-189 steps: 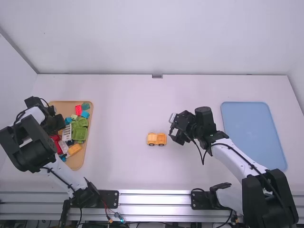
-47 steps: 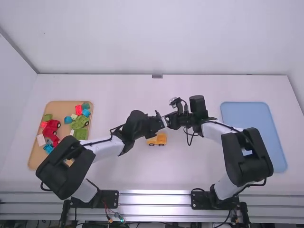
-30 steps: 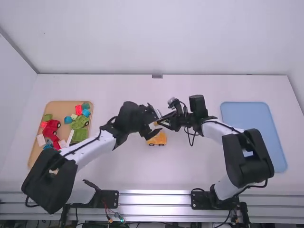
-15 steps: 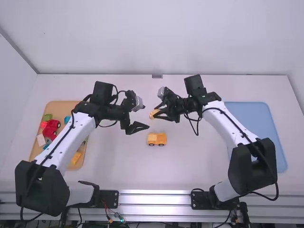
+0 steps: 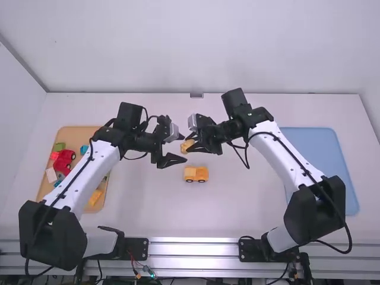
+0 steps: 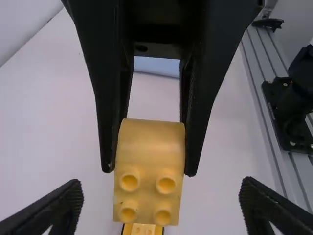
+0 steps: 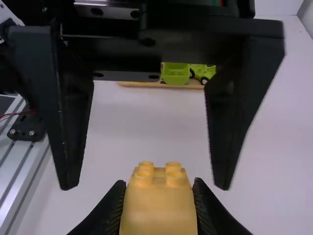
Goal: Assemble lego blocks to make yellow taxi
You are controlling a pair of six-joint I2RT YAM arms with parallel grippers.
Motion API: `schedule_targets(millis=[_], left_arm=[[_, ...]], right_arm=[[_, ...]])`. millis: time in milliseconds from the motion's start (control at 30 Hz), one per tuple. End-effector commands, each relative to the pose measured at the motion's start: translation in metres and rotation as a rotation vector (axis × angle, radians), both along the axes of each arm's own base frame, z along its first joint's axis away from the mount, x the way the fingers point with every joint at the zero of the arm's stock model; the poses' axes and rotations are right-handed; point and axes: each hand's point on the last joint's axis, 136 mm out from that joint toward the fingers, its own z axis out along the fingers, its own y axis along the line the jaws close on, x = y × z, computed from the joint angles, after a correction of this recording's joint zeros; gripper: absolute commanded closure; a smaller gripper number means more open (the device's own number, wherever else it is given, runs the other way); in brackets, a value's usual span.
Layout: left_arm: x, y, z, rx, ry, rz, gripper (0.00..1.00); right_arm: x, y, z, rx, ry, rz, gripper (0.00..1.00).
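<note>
Closer to your left pincer (image 6: 161, 188) now, your right pincer (image 7: 159, 188) has carried the yellow block (image 5: 187, 146). It grips the block's sides, leaving the studs facing your left pincer, whose fingers are spread wide, probably for a handover. Your wheeled yellow piece (image 5: 196, 174) sits upright on the bench (image 5: 237, 202), likely awaiting this block.

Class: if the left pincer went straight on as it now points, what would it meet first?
The left pincer would probably first meet the yellow block held in the right pincer, though depth is unclear.
</note>
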Motion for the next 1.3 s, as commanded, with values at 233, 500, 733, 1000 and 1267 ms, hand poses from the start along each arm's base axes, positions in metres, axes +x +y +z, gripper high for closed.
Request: schedule_targets(millis=[233, 500, 733, 1000, 1267], left_arm=[[0.0031, -0.0016, 0.0019, 0.010, -0.020, -0.007, 0.29], [0.0016, -0.0044, 0.0027, 0.006, -0.023, -0.018, 0.40], [0.0018, -0.0051, 0.0036, 0.003, -0.028, -0.020, 0.58], [0.0042, -0.0044, 0.0047, 0.000, -0.041, -0.017, 0.73], [0.0030, -0.0070, 0.0050, -0.001, -0.046, -0.025, 0.93]], right_arm=[[-0.0047, 0.0045, 0.0228, 0.064, -0.047, 0.034, 0.94], [-0.0046, 0.0053, 0.0246, 0.074, -0.051, 0.038, 0.96], [-0.0039, 0.0064, 0.0258, 0.081, -0.043, 0.034, 0.96], [-0.0022, 0.0051, 0.0229, 0.063, -0.043, 0.022, 0.96], [-0.0021, 0.0051, 0.0228, 0.062, -0.044, 0.022, 0.83]])
